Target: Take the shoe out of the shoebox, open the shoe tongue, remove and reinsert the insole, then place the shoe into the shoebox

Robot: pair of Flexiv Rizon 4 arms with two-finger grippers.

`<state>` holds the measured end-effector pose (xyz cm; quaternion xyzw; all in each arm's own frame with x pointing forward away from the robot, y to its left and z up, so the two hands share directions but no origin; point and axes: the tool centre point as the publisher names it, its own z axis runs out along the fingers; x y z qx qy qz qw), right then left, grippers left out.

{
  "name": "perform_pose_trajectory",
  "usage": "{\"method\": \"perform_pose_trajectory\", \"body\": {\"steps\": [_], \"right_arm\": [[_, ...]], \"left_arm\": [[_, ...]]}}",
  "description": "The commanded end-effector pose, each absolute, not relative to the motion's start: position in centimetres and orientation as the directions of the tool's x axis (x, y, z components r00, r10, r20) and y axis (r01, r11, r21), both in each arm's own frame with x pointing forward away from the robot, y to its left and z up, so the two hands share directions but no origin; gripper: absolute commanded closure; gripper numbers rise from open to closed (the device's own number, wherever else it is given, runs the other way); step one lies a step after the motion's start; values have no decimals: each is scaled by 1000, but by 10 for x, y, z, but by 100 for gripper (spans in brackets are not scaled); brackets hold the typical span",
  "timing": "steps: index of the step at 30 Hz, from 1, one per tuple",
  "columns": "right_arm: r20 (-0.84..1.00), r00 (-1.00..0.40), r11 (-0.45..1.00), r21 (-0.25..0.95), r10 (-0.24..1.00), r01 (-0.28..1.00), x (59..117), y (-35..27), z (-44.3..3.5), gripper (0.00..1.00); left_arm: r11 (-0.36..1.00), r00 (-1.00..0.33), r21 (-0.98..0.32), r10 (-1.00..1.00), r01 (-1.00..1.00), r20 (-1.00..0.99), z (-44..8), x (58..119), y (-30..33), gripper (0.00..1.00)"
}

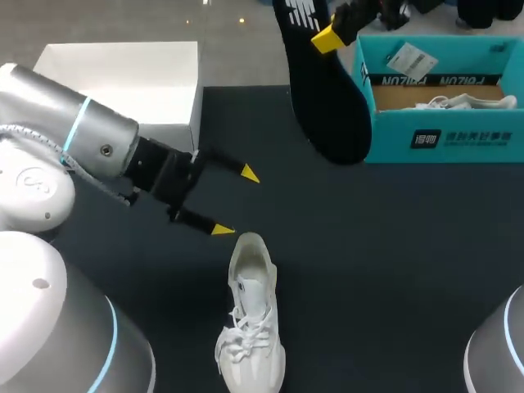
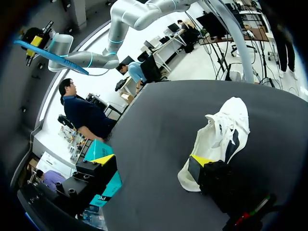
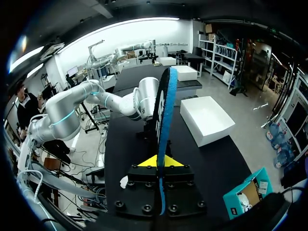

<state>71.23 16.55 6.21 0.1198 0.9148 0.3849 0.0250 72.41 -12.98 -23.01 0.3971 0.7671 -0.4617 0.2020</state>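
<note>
My right gripper (image 3: 158,162) pinches the light, probably floppy insole (image 1: 327,106) aloft beside the shoebox (image 1: 442,135), while my left gripper (image 1: 236,202) hangs open by the heel of the soft shoe (image 1: 250,319) on the table (image 1: 393,246); I'd grip its collar.

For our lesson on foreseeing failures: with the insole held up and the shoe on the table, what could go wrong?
The right pincer grips the insole by one end only; it may swing or slip.
The left pincer is open beside the shoe, so the shoe could slide when the insole is pushed in.
</note>
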Motion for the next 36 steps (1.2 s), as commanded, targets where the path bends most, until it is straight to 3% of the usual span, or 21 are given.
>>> {"method": "perform_pose_trajectory", "body": {"steps": [1,6,14,26,36], "right_arm": [[48,-970,677,708,238,202,714,167,62,100],[48,-970,677,708,238,202,714,167,62,100],[48,-970,677,708,238,202,714,167,62,100],[48,-970,677,708,238,202,714,167,62,100],[48,-970,677,708,238,202,714,167,62,100]], "left_arm": [[261,-560,-545,-20,797,-828,-234,718,-128,0],[250,-500,-490,-26,835,-866,-225,719,-132,0],[62,-399,-398,14,915,-917,-208,738,-124,0],[-5,-252,-254,97,967,-963,-179,747,-129,0],[-61,-221,-223,33,973,-975,-159,760,-143,0]]}}
